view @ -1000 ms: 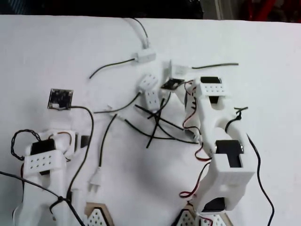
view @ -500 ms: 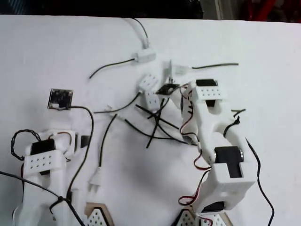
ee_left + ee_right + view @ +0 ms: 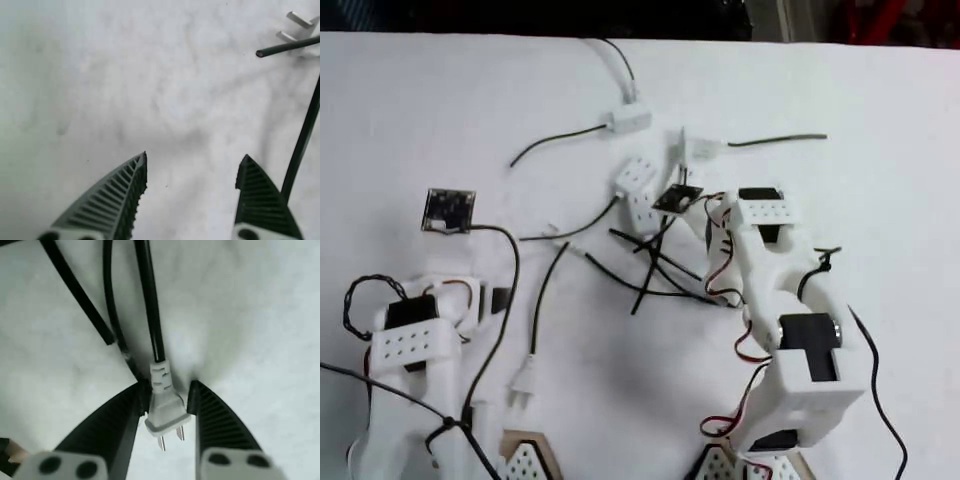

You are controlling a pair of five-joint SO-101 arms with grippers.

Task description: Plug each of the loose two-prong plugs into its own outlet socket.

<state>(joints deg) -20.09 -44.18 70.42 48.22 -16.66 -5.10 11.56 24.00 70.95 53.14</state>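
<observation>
Plug (image 3: 525, 380) lies loose on the table (image 3: 440, 100) near the left arm (image 3: 410, 345), well apart from the sockets (image 3: 638, 178); the right arm (image 3: 790, 270) has drawn back toward its base since a second ago, beside tangled cords (image 3: 650, 265). Left claw (image 3: 194, 157) hangs spread over bare table, a cord (image 3: 302, 135) just beside one finger. Right claw (image 3: 167, 384) pinches a second plug (image 3: 164, 412) by its sides, prongs toward the camera, other black leads lying close alongside.

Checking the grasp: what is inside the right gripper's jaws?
A white plug sits between the right gripper's jaws, which close on both its sides. Its prongs point back toward the wrist, and its black cord leads away. The plug's underside is hidden.
</observation>
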